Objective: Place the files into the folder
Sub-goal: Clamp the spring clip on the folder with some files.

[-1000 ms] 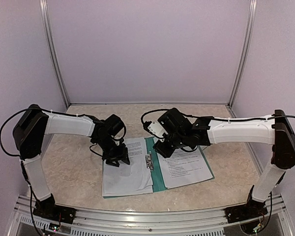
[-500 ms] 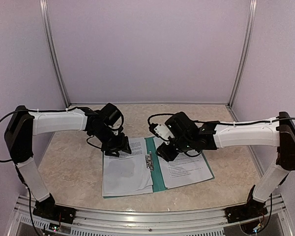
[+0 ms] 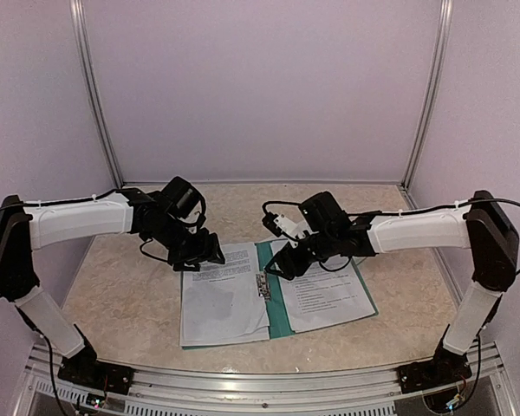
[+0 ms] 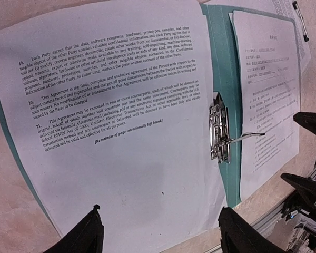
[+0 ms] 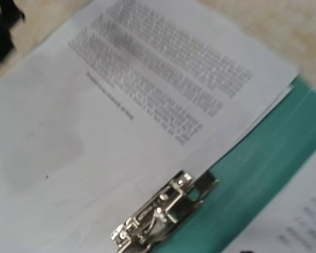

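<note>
The teal folder [image 3: 277, 309] lies open on the table, its silver clip [image 3: 262, 284] at the spine. White printed files [image 3: 221, 299] cover its left leaf, and another sheet [image 3: 329, 295] lies on the right leaf. My left gripper [image 3: 204, 257] hovers over the far left corner of the left sheets. In the left wrist view it [image 4: 160, 211] is open above the page [image 4: 110, 132], holding nothing. My right gripper [image 3: 276, 269] hangs just right of the clip [image 4: 218, 132]; its two fingers [image 4: 310, 124] stand apart. The right wrist view shows the clip [image 5: 158, 216] and folder [image 5: 274, 174] close below.
Lilac walls and two aluminium posts [image 3: 95, 95] enclose the beige marbled table [image 3: 121, 295]. A metal rail [image 3: 260, 386] runs along the near edge between the arm bases.
The left arm stretched out, carrying its gripper back to the sheets' far edge, jaws wider. The right gripper stayed close to the clip.
</note>
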